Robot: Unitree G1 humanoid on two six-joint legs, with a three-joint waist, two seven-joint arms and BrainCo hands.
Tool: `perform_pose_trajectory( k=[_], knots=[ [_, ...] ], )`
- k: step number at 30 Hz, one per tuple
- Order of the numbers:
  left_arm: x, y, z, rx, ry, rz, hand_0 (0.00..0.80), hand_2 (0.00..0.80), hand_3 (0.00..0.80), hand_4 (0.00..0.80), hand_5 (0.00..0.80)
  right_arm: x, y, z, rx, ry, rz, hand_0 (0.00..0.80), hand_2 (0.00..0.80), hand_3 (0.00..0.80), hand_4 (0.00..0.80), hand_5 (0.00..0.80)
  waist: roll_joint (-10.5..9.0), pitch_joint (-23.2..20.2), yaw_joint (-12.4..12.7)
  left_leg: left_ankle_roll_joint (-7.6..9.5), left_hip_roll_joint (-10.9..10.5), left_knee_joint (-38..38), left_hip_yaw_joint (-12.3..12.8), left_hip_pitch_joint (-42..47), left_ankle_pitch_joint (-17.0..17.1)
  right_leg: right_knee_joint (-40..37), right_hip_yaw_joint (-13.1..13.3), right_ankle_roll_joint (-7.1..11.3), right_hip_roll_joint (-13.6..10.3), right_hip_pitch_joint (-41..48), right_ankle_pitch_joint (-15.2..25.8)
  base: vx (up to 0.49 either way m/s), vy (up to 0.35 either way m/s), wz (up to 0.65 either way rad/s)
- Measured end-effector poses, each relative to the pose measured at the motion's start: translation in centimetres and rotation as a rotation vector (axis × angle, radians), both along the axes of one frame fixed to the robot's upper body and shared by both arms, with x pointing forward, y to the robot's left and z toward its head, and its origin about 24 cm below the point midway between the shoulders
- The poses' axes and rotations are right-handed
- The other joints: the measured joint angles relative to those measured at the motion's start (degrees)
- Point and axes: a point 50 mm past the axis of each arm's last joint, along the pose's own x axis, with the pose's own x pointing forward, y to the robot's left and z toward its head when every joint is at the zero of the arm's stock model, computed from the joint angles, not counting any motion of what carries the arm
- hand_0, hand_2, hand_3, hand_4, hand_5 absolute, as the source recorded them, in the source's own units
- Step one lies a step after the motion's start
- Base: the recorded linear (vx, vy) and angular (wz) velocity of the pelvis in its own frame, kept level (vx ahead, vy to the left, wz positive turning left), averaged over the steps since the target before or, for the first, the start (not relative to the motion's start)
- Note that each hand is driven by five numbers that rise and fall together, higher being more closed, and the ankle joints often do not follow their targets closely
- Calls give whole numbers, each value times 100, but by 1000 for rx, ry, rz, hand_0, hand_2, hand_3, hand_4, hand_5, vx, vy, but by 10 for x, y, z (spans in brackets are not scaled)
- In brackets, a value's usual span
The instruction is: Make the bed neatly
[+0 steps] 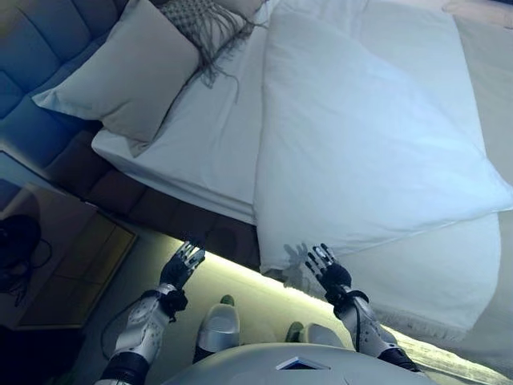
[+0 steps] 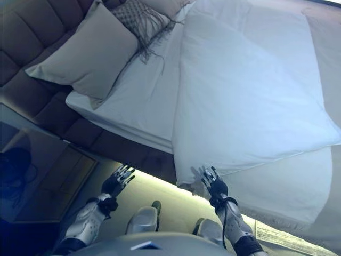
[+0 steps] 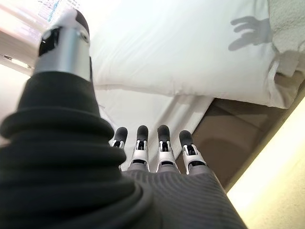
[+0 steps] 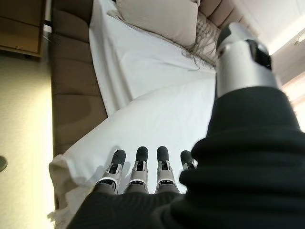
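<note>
A white duvet (image 1: 361, 144) lies over the bed, its near corner hanging over the bed's side (image 1: 276, 261). A bare white sheet (image 1: 208, 152) shows between the duvet and the headboard end. A beige pillow (image 1: 124, 72) and a fringed patterned cushion (image 1: 200, 24) lie at the head. My left hand (image 1: 180, 269) is open and empty, held beside the bed's brown base. My right hand (image 1: 327, 273) is open and empty, just short of the duvet's hanging corner; the duvet shows in the right wrist view (image 4: 157, 119).
A padded brown headboard (image 2: 32, 48) runs along the left. A wooden bedside table (image 1: 64, 249) with a dark object on it stands at the lower left. The bed's brown base (image 1: 200, 228) has a lit strip of floor along it. A beige throw (image 1: 489, 96) covers the far right.
</note>
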Motion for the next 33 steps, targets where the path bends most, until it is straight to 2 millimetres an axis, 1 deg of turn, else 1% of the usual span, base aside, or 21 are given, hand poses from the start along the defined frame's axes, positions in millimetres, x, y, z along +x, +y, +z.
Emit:
perform_pose_trajectory(
  k=[3, 4, 6, 11, 13, 14, 15, 16, 18, 19, 20, 22, 23, 24, 25, 26, 27, 28, 30, 32, 33],
  knots=[
    [6, 3, 7, 2, -34, -8, 0, 0, 0, 0, 0, 1, 6, 1, 19, -8, 0, 0, 0, 0, 0, 0, 16, -35, 27, 123, -149, 71, 106, 17, -110, -92, 79, 95, -142, 40, 41, 250, 126, -12],
    [10, 1, 12, -1, -59, -24, 0, 0, 0, 0, 0, 1, 7, 1, 20, -10, -2, 0, 0, 0, 0, 0, 19, -44, 33, 164, -201, 81, 113, 16, -135, -153, 86, 147, -188, 62, 74, 221, 123, -3],
    [14, -2, 14, -7, -72, -36, 0, 0, 0, 0, 0, 0, 9, 0, 24, -8, -4, 0, 0, 0, 0, 0, 22, -56, 31, 224, -285, 154, 75, 15, -204, -179, 101, 191, -253, 97, 101, 216, 114, -5],
    [11, -5, 9, -9, -42, -53, 0, 0, 0, 0, 0, -5, 12, -3, 29, 15, -20, 0, 0, 0, 0, 0, 33, -178, 10, 377, -468, 313, 75, -38, -374, -139, 130, 203, -432, 83, 111, 116, 60, -3],
    [10, -5, 8, -6, -38, -55, 0, 0, 0, 0, 0, -8, 11, -4, 27, 21, -23, 0, 0, 0, 0, 0, 26, -285, 21, 432, -509, 477, 79, -258, -436, -155, 117, 165, -486, -39, 89, 17, -60, 3],
    [9, -5, 8, 0, -38, -54, 0, 0, 0, 0, 0, -8, 11, -4, 25, 21, -21, 0, 0, 0, 0, 0, 34, -320, 10, 441, -493, 514, 92, -349, -435, -260, 114, 139, -483, -79, 124, -84, -167, -9],
    [9, -5, 8, 8, -38, -55, 0, 0, 0, 0, 0, -9, 12, -4, 25, 23, -19, 0, 0, 0, 0, 0, 24, -363, 22, 449, -459, 497, 167, -402, -424, -335, 113, 95, -466, -130, 179, -144, -210, -23],
    [8, -5, 8, 21, -40, -62, 0, 0, 0, 0, 0, -8, 13, -4, 25, 20, -13, 0, 0, 0, 0, 0, 30, -380, 78, 445, -431, 507, 233, -460, -422, -464, 114, 98, -426, -168, 279, -255, -282, -45],
    [10, -1, 11, 93, -70, -67, 0, 0, 0, 0, 0, 0, 14, -2, 26, -7, 18, 0, 0, 0, 0, 0, -5, -435, 125, 421, -305, 579, 437, -831, -393, -636, 130, 259, -370, -545, 567, -318, -287, -57],
    [13, 2, 14, 118, -93, -63, 0, 0, 0, 0, 0, 6, 15, 0, 25, -24, 26, 0, 0, 0, 0, 0, -20, -397, 129, 401, -262, 620, 491, -986, -373, -659, 172, 348, -356, -713, 668, -286, -286, -48],
    [20, 3, 20, 135, -129, -57, 0, 0, 0, 0, 0, 16, 13, 5, 18, -56, 41, 0, 0, 0, 0, 0, 9, -294, 111, 381, -171, 781, 507, -1232, -355, -646, 200, 413, -273, -887, 790, -217, -298, -33],
    [37, 2, 32, 181, -207, -74, 0, 0, 0, 0, 0, 26, 5, 10, -14, -80, 53, 0, 0, 0, 0, 0, 74, -47, 13, 309, -32, 852, 471, -1432, -294, -659, 178, 330, -123, -1020, 911, -150, -271, -3],
    [49, -3, 40, 234, -260, -102, 0, 0, 0, 0, 0, 30, 0, 13, -31, -92, 54, 0, 0, 0, 0, 0, 111, 95, -28, 279, 31, 883, 445, -1515, -230, -662, 58, 298, -72, -1000, 918, -97, -172, 40],
    [62, -11, 49, 284, -311, -148, 0, 0, 0, 0, 0, 30, -6, 14, -49, -94, 54, 0, 0, 0, 0, 0, 119, 212, -127, 243, 81, 886, 412, -1609, -129, -622, -69, 204, -54, -1038, 864, -41, -65, 55],
    [71, -18, 57, 320, -358, -179, 0, 0, 0, 0, 0, 33, -8, 16, -58, -101, 53, 0, 0, 0, 0, 0, 112, 371, -183, 216, 111, 940, 329, -1664, -99, -500, -129, 151, -32, -1093, 803, 37, 25, 27],
    [75, -21, 62, 375, -399, -195, 0, 0, 0, 0, 0, 36, -11, 17, -66, -107, 52, 0, 0, 0, 0, 0, 40, 476, -169, 196, 99, 966, 205, -1680, -119, -300, -18, 129, -28, -1274, 723, 58, 27, -26],
    [75, -20, 63, 433, -415, -201, 0, 0, 0, 0, 0, 38, -10, 17, -68, -109, 51, 0, 0, 0, 0, 0, -38, 551, -184, 168, 92, 1037, 199, -1692, -196, -54, 139, 117, -31, -1481, 660, 51, -13, -55],
    [76, -20, 64, 478, -426, -209, 0, 0, 0, 0, 0, 40, -11, 20, -67, -122, 40, 0, 0, 0, 0, 0, -60, 635, -204, 164, 87, 1117, 225, -1699, -257, 120, 222, 117, -48, -1565, 615, -10, -34, -51],
    [81, -25, 75, 572, -496, -236, 0, 0, 0, 0, 0, 42, -14, 21, -79, -122, 22, 0, 0, 0, 0, 0, -55, 812, -364, 167, 96, 1349, 228, -1838, -353, 342, 259, 120, -81, -1706, 576, -109, 1, -20],
    [96, -36, 93, 645, -602, -261, 0, 0, 0, 0, 0, 41, -17, 20, -95, -113, 14, 0, 0, 0, 0, 0, -42, 984, -373, 191, 96, 1478, 256, -2027, -346, 509, 263, 117, -128, -1926, 578, -173, 32, -9],
    [107, -46, 105, 677, -666, -268, 0, 0, 0, 0, 0, 43, -16, 21, -112, -115, 15, 0, 0, 0, 0, 0, -15, 1102, -423, 198, 98, 1567, 261, -2151, -339, 599, 271, 110, -138, -2055, 585, -179, 52, -7]
  ],
)
